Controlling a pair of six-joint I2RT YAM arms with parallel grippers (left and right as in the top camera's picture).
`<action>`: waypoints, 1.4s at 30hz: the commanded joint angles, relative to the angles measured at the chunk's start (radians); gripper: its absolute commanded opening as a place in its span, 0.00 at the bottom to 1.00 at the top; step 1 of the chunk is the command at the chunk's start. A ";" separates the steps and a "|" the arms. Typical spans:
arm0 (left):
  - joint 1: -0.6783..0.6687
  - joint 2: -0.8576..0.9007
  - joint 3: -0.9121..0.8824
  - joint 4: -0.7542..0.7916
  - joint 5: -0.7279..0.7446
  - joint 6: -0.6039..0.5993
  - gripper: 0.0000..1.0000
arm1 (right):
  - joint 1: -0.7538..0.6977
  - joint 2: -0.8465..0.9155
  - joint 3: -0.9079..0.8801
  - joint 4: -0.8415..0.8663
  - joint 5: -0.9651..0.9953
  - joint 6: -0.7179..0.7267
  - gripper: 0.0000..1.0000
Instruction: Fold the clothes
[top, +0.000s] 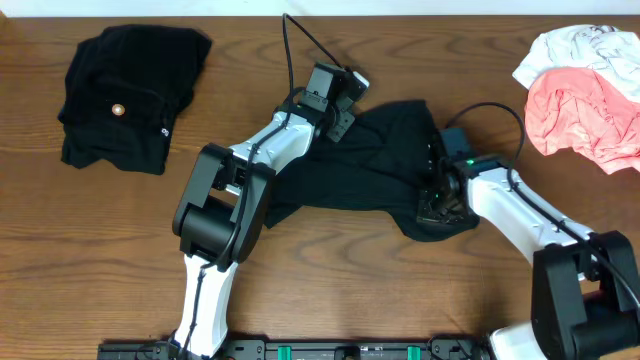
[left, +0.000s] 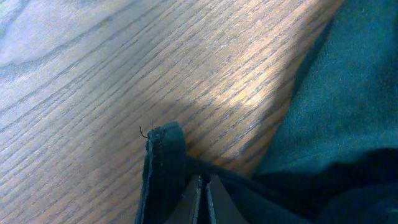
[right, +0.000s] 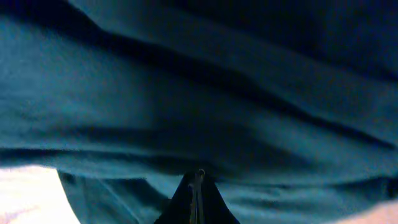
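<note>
The black short-sleeved shirt (top: 375, 160) lies crumpled at the middle of the table. My left gripper (top: 340, 108) is at its far left edge, shut on a hemmed corner of the shirt (left: 163, 163), its fingertips (left: 202, 198) pressed together just above the wood. My right gripper (top: 440, 200) is at the shirt's right front part. Its fingers (right: 198, 186) are shut, with dark shirt fabric (right: 205, 93) filling the right wrist view.
A folded black piece (top: 125, 95) with a small pale button (top: 118, 110) lies at the far left. A pink garment (top: 585, 118) and a white one (top: 580, 48) are heaped at the far right. The table (top: 90, 250) is brown wood.
</note>
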 joint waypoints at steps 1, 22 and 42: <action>0.003 0.009 -0.002 0.004 -0.013 0.005 0.06 | 0.022 0.026 -0.026 0.025 -0.003 -0.021 0.01; 0.033 0.080 -0.002 0.033 -0.087 0.005 0.06 | 0.022 0.058 -0.041 -0.043 -0.018 -0.021 0.01; 0.151 0.098 -0.002 -0.075 -0.231 0.001 0.06 | 0.020 0.058 -0.041 -0.136 0.140 0.029 0.01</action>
